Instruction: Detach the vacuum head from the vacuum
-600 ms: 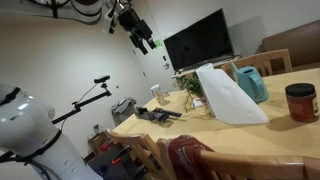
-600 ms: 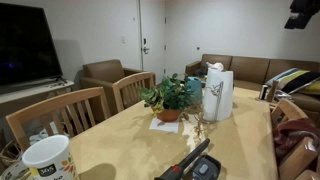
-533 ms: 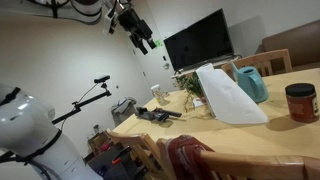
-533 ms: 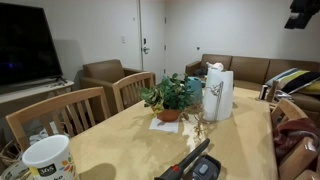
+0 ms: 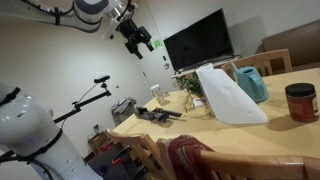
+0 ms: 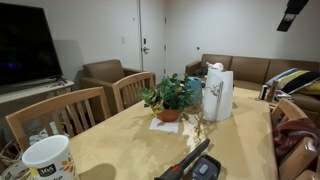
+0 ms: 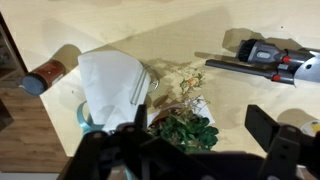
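My gripper [image 5: 141, 39] hangs high above table [image 5: 270, 140], jaws spread wide, nothing held. Vacuum [image 7: 262, 57] lies flat near table edge, well apart from me. Vacuum head [image 7: 222, 65] is slim end, pointing toward potted plant [image 7: 182, 130].

My read: rigid plastic, light, smooth, maybe slippery; chunky body likely to slide when pulled. Best hold across narrow nozzle close to joint, pulling along its length.

White paper towel roll stands upright. Reddish jar [image 5: 300, 102] lidded, contents unclear. Cup [image 6: 47, 158] at table corner, inside not visible.
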`<control>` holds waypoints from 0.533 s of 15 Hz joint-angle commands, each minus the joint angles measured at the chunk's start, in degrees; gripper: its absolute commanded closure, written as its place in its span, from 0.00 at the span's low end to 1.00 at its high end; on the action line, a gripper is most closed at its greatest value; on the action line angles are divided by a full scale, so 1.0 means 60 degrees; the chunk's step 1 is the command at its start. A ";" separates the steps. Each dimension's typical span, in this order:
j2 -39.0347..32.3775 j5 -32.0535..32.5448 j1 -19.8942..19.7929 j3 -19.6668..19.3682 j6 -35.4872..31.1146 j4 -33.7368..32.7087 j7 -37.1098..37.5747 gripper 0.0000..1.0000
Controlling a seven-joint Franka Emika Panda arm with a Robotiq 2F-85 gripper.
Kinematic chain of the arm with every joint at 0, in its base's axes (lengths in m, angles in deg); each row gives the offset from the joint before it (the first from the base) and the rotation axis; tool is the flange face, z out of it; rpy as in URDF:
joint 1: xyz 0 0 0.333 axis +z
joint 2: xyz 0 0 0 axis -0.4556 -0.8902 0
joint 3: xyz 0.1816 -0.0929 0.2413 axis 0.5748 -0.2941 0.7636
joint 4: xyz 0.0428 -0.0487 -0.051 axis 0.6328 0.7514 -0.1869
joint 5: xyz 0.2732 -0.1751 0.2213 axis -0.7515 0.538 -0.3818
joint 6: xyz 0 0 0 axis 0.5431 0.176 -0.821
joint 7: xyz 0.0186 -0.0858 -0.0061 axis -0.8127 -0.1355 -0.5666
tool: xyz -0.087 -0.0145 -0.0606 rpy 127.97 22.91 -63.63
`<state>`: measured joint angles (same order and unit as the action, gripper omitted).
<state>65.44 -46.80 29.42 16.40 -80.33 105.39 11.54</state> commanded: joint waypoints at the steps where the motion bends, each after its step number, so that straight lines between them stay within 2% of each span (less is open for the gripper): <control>1: -0.0566 0.0688 0.0316 0.0469 -0.0816 0.0100 -0.0323 0.00; 3: -0.1029 0.0986 0.0479 0.0632 -0.1353 0.0194 -0.0408 0.00; 6: -0.1689 0.0902 0.0680 0.0658 -0.1097 0.0020 -0.0878 0.00; 7: -0.1340 0.0875 0.0624 0.0717 -0.1083 0.0204 -0.0438 0.00; 8: -0.1501 0.0871 0.0636 0.0724 -0.1085 0.0203 -0.0449 0.00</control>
<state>56.40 -41.57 33.21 20.74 -86.99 106.71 8.85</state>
